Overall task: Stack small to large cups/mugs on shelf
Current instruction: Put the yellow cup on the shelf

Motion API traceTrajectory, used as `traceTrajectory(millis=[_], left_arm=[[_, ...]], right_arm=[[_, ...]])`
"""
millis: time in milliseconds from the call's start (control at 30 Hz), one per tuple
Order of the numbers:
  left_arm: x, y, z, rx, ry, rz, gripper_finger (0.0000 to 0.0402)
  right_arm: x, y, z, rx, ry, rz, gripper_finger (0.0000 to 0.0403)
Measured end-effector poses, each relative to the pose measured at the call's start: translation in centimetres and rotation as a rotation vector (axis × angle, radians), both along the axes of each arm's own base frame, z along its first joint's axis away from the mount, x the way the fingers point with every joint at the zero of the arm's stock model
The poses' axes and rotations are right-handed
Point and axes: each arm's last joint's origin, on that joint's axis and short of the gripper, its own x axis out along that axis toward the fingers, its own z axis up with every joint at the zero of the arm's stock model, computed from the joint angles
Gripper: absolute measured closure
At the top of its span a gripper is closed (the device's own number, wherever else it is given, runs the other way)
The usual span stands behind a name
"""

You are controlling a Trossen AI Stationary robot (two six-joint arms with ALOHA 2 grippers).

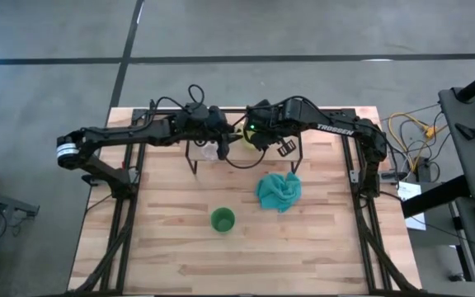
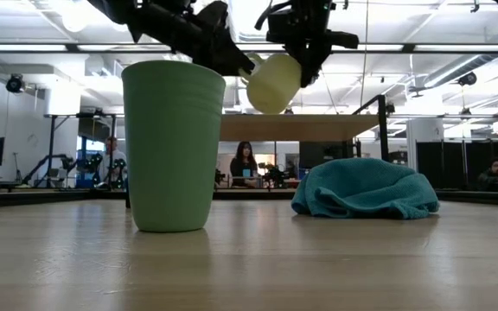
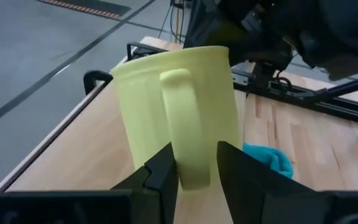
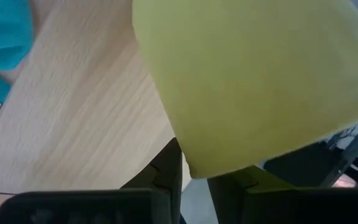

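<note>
The yellow mug (image 2: 273,82) hangs tilted in the air above the low light-wood shelf (image 2: 309,127), between both grippers. My left gripper (image 3: 196,177) comes from the table's left and is shut on its handle. My right gripper (image 4: 194,180) comes from the right and is still part open around its wall. The green cup (image 1: 223,219) stands upright on its base on the tabletop, near the front. The small clear glass cup (image 1: 210,152) shows faintly on the shelf's left part below my left arm. It is hidden behind the green cup in the low view. My left gripper pinches the mug's handle (image 3: 191,158) between its two fingers, near one end of the handle. The fingers come about level from the table's left. The mug is lifted clear of the shelf. My right gripper has the mug's wall at its edge (image 4: 191,168) between its two fingers. One finger (image 4: 166,168) lies on the outer side. The other finger seems to be inside. The mug is tilted and clear of the shelf.
A crumpled teal cloth (image 1: 279,190) lies on the table in front of the shelf's right leg. The shelf's thin black legs (image 1: 193,163) stand at mid-table. Black frame rails run along the table's left and right edges.
</note>
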Motion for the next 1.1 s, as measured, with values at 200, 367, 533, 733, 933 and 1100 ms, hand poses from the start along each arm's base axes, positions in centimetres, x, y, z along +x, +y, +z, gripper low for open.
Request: traceTrajectory(millis=[200,367,533,733,933,1100], left_arm=[[-1.1,-0.4,1.4,0.009,-0.028,0.000,0.0308],[-2.6,-1.0,2.7,0.010,-0.042,-0.008,0.0307],[-3.7,-1.3,3.8,0.022,-0.066,-0.007,0.0308],[-4.5,-1.6,4.6,0.048,-0.095,-0.003,0.0308],[-4.5,-1.5,4.4,0.082,-0.070,0.009,0.0308],[-4.4,-1.5,4.4,0.082,-0.066,0.010,0.0308]], right_arm=[[-0.2,-0.1,0.0,-0.020,0.014,-0.031,0.0345],[-0.4,-0.3,0.0,-0.045,0.033,-0.043,0.0350],[-0.4,-0.2,0.0,-0.044,0.036,-0.032,0.0372],[-0.2,-0.1,0.0,-0.037,0.037,0.006,0.0393],[-0.1,0.7,0.0,-0.037,0.039,0.025,0.0394],[0.1,1.8,0.0,-0.051,0.064,0.098,0.0394]])
